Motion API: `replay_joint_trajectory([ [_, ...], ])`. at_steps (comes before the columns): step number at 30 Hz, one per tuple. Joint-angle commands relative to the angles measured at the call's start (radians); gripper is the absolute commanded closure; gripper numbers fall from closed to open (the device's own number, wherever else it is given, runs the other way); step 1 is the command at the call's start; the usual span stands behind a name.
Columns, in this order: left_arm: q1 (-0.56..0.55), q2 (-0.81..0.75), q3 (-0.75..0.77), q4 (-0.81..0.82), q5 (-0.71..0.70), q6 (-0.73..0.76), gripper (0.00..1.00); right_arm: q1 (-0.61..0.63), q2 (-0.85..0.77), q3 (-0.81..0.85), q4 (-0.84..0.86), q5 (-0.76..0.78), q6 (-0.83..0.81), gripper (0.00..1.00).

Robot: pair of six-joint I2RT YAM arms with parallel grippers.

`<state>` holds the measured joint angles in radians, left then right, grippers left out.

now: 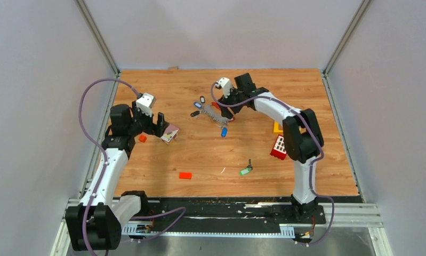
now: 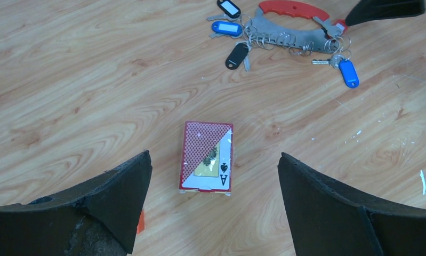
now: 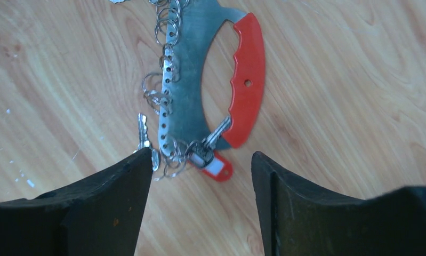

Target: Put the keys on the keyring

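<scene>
The keyring [image 1: 213,113] lies at the back middle of the table: a curved grey metal strip [image 3: 192,80] with a red handle [image 3: 248,80] and several small rings. On it hang keys with a blue tag [image 2: 348,73], a black tag [image 2: 236,55], a second blue tag [image 2: 226,28] and a red tag [image 3: 217,166]. A green-tagged key [image 1: 246,170] lies loose at the front middle. My right gripper [image 3: 201,153] is open and empty, just above the keyring's near end. My left gripper [image 2: 215,155] is open and empty over a pack of cards [image 2: 207,157].
A red studded brick [image 1: 278,148] and a yellow piece [image 1: 277,127] lie beside the right arm. An orange block [image 1: 142,138] lies by the left gripper and a red block [image 1: 185,175] at the front. Grey walls close in both sides and the back.
</scene>
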<state>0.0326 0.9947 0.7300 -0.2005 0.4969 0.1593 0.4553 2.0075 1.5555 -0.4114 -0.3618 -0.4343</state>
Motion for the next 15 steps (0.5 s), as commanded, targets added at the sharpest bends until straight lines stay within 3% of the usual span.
replay_joint_trajectory([
  [1, -0.004, 0.015, 0.029, 0.003, 0.034, 0.025, 0.06, 0.047, 0.107, 0.171, -0.093, -0.027, -0.092, 0.35],
  [7, -0.006, 0.025, 0.031, -0.005, 0.045, 0.039, 0.08, 0.074, 0.227, 0.273, -0.165, -0.053, -0.151, 0.48],
  [15, -0.008, 0.035, 0.031, -0.010, 0.051, 0.053, 0.09, 0.086, 0.264, 0.292, -0.197, -0.091, -0.251, 0.55],
])
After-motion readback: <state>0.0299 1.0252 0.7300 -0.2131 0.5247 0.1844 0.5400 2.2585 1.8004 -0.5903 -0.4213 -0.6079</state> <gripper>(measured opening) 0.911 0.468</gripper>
